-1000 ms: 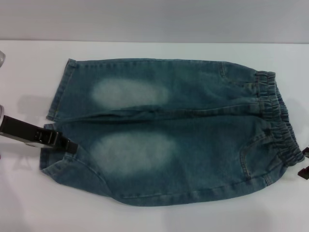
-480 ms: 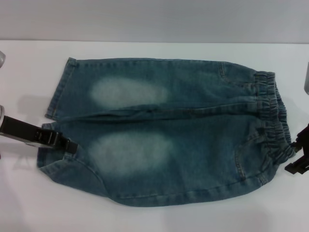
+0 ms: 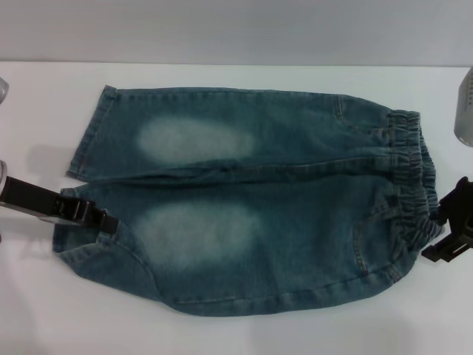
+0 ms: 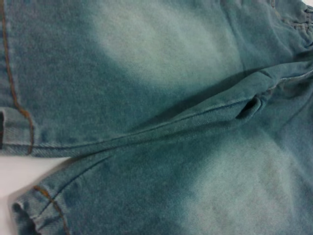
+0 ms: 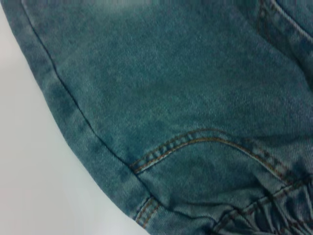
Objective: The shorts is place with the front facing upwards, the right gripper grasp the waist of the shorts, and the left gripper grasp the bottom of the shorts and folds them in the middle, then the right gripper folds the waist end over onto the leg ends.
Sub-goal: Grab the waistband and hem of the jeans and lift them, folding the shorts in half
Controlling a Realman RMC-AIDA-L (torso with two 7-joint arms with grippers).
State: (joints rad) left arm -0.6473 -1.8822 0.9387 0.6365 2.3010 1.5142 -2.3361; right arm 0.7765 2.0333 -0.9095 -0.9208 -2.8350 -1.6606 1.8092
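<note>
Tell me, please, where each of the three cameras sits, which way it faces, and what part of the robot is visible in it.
Head view: from above, looking forward and down at the shorts on the white table; left gripper at the leg hem, right gripper at the waist.
Left wrist view: close over both legs; no robot parts.
Right wrist view: close over a pocket; no robot parts.
All share the denim.

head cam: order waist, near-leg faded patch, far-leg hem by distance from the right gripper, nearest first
From the right gripper:
1. the waist, right end of the shorts, beside the gripper.
2. near-leg faded patch, mid-shorts, front leg.
3. far-leg hem, far left end, rear leg.
</note>
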